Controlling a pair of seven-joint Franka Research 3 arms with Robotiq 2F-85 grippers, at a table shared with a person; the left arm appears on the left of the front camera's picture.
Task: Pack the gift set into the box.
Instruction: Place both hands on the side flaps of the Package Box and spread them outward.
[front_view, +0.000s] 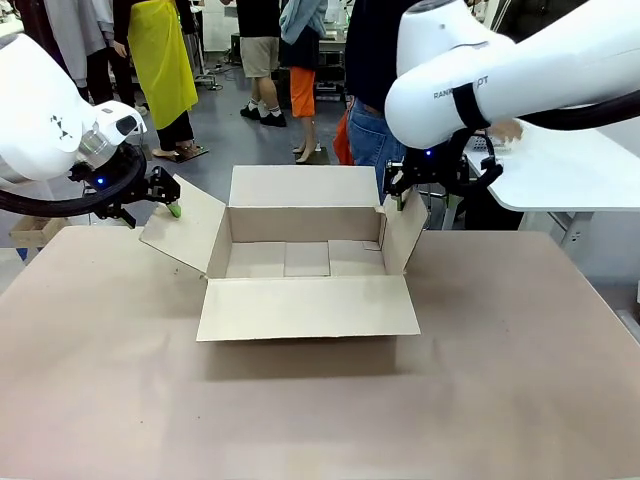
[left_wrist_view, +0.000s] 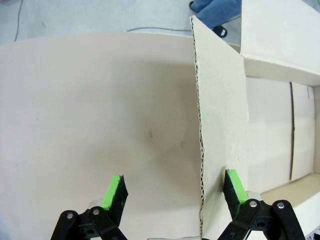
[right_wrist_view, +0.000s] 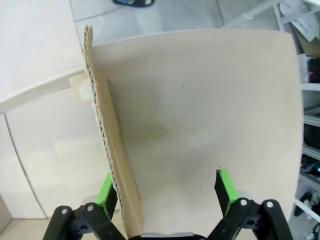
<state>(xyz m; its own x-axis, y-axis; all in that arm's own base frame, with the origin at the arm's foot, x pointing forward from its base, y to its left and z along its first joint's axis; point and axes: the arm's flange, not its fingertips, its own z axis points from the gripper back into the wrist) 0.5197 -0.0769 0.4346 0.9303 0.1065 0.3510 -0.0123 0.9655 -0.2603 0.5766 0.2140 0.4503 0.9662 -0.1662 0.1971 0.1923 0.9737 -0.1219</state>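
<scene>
Cardboard box: stood open in the middle of the table, its floor panels showing.
Left gripper: was released, its green pads spread wide and straddling the edge of the box's left flap; the flap lay close to one pad and well off the other.
Right gripper: was released too, its jaws apart around the edge of the right flap, which stood just beside one pad.
Near flap: lay flat on the table, toward the robot.

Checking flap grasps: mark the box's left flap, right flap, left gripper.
box's left flap (front_view: 188, 225): front view, middle of flap face.
box's right flap (front_view: 405, 232): front view, middle of flap face.
left gripper (left_wrist_view: 175, 187): left wrist view, midway between fingertips.
</scene>
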